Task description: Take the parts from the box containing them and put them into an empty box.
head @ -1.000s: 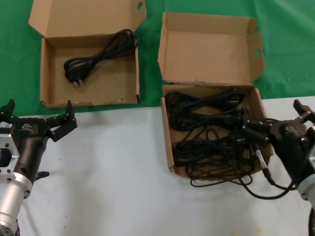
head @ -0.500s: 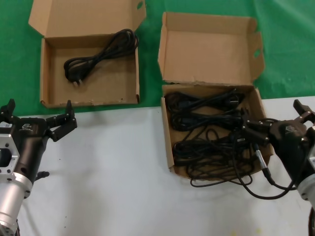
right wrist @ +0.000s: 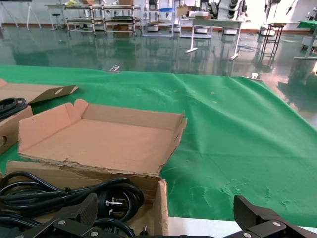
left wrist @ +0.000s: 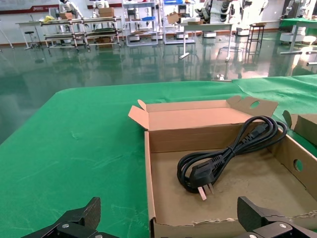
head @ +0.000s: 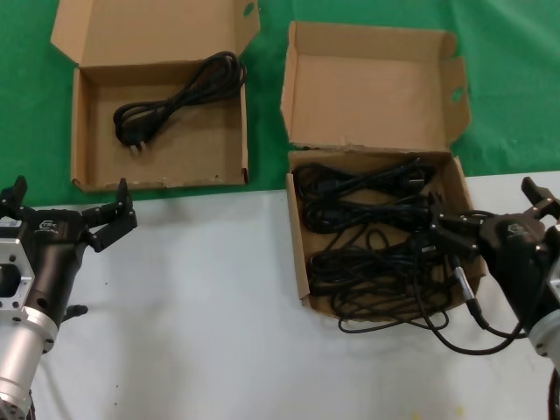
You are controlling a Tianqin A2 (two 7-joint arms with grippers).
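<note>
The squarish box (head: 298, 254) with the ragged hinge edge stands open at centre right and holds several tangled black power cables (head: 367, 236). One cable (head: 411, 325) hangs over its front edge onto the white table. My right gripper (head: 483, 210) is open and empty and straddles that box's right wall (right wrist: 161, 208), with one finger over the cables (right wrist: 59, 191). The wider box (head: 83, 131) stands open at the back left with one coiled black cable (head: 175, 101) in it. My left gripper (head: 68, 203) is open and empty just in front of that box (left wrist: 149, 163), whose cable (left wrist: 223, 158) lies ahead of it.
The white table (head: 201, 306) spans the front. Green cloth (head: 507, 79) covers the back under the wider box and the squarish box's lid (head: 376, 87). The loose cable loop lies on the table beside my right arm.
</note>
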